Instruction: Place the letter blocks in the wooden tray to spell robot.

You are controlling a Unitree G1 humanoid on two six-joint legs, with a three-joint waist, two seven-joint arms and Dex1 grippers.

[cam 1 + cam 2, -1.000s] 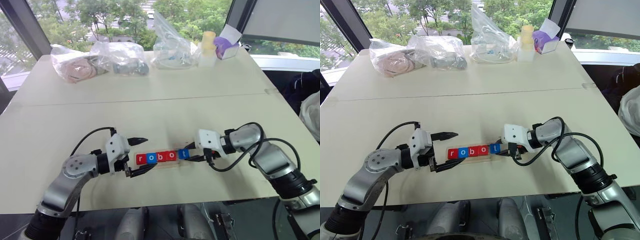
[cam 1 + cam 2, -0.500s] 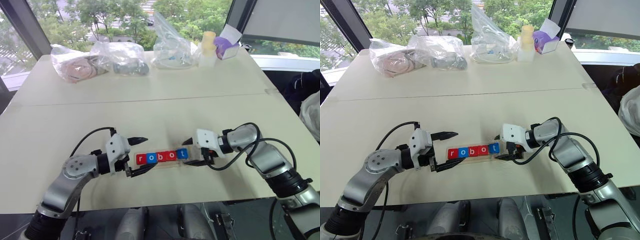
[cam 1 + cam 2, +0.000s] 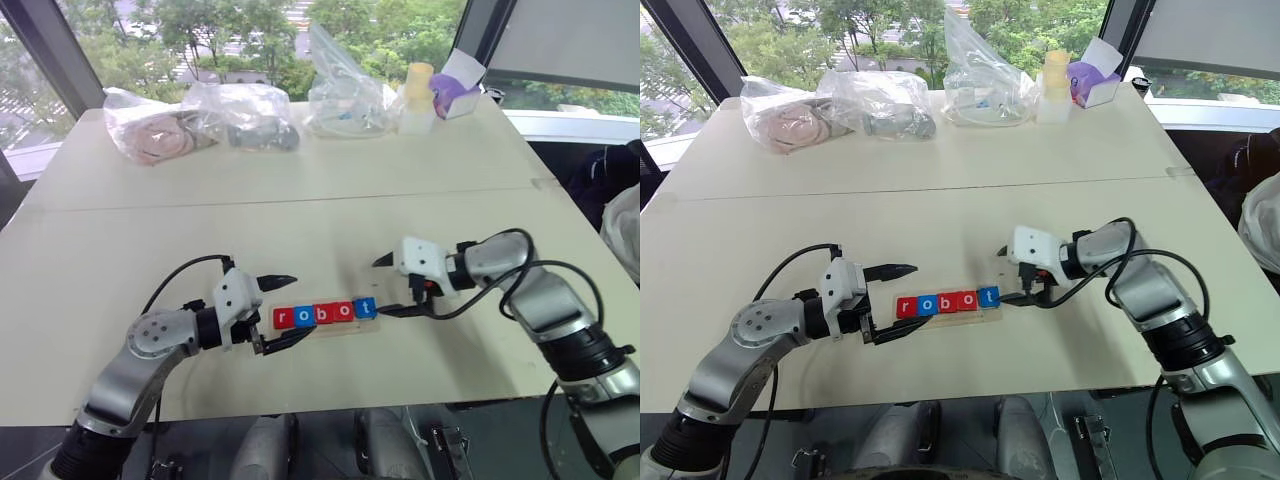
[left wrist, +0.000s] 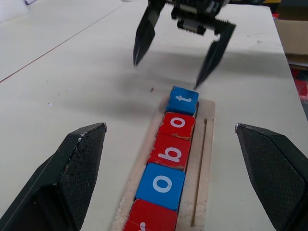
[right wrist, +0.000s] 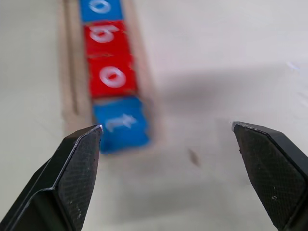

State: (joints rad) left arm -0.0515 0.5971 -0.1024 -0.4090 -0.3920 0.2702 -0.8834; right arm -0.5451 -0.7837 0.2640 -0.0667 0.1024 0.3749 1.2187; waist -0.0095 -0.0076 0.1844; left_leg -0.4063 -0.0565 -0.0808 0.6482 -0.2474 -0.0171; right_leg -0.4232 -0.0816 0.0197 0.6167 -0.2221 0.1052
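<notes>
Between the two wide-open, empty tools — left tool point(image 3: 278, 312), right tool point(image 3: 381, 287) — lie the letter blocks point(image 3: 323, 314) in the wooden tray point(image 4: 204, 144).

I stand in what looks like an upper-floor office or lab: a broad pale beige table point(image 3: 330, 215) against dark-framed windows point(image 3: 35, 45), treetops below them, with clear plastic bags point(image 3: 240, 115) and a purple tissue box point(image 3: 455, 95) along its far edge.

Five letter blocks point(image 3: 323, 315), one wooden tray point(image 4: 204, 144)
</notes>
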